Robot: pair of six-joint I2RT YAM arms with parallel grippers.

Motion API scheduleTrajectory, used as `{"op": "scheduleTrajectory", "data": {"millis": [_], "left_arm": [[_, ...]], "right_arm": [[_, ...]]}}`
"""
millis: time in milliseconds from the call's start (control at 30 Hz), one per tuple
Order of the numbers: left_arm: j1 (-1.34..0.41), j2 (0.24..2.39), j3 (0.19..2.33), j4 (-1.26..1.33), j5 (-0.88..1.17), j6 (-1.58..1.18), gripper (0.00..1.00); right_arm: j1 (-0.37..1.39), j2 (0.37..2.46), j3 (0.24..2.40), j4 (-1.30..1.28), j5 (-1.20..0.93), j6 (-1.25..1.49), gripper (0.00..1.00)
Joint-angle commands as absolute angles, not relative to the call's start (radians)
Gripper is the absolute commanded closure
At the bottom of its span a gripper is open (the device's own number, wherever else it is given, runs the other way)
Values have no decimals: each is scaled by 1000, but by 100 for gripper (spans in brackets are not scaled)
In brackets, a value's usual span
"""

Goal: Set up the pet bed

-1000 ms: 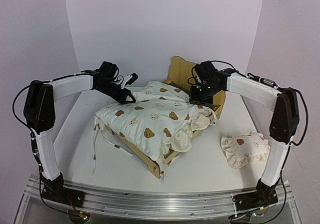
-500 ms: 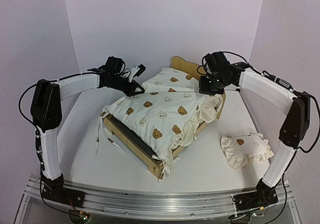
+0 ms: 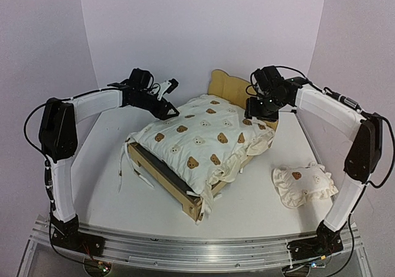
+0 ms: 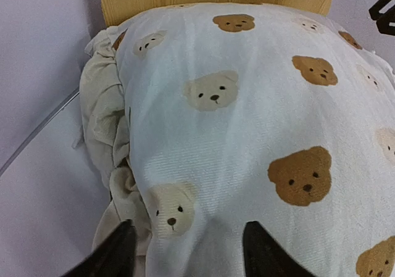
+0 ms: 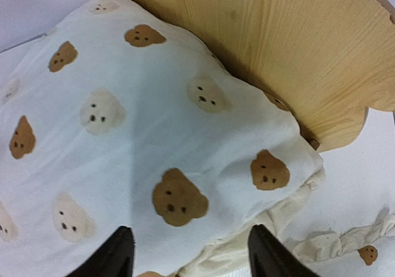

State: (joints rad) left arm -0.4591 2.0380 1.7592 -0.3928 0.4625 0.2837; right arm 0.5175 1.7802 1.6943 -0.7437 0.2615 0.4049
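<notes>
The pet bed stands slantwise in the middle of the table, its eared headboard at the far end and its foot toward the near edge. A cream bear-print cushion lies on it and covers most of the frame; its edges and ties hang over the left and near sides.

The left gripper hovers at the far left corner of the cushion. In its wrist view the two dark fingers stand well apart with nothing between them, the fabric just beneath.

The right gripper hangs over the far right corner of the cushion, just beside the headboard. Its fingers are likewise spread and grasp nothing.

A small ruffled pillow lies on the table near the right, well apart from the bed.
</notes>
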Motion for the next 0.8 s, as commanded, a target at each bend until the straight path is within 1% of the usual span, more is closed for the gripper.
{"op": "scheduleTrajectory", "data": {"millis": [0, 67, 133, 267, 367, 500, 767], "left_arm": [[-419, 2009, 1884, -476, 458, 346, 27], [-386, 1986, 1884, -495, 458, 362, 24], [-349, 1963, 1854, -506, 453, 380, 24], [-286, 1906, 1721, -479, 407, 444, 24], [-231, 1884, 1617, -418, 397, 471, 24], [-199, 1896, 1566, -366, 356, 486, 25], [-197, 1969, 1517, -297, 351, 506, 26]], "right_arm": [[509, 1698, 1708, -856, 322, 393, 29], [495, 1672, 1692, -884, 339, 388, 28], [468, 1643, 1665, -893, 343, 385, 27], [364, 1631, 1631, -883, 253, 352, 26], [278, 1680, 1667, -856, 136, 287, 29], [198, 1783, 1753, -839, 55, 233, 32], [141, 1948, 1867, -778, -18, 208, 34]]}}
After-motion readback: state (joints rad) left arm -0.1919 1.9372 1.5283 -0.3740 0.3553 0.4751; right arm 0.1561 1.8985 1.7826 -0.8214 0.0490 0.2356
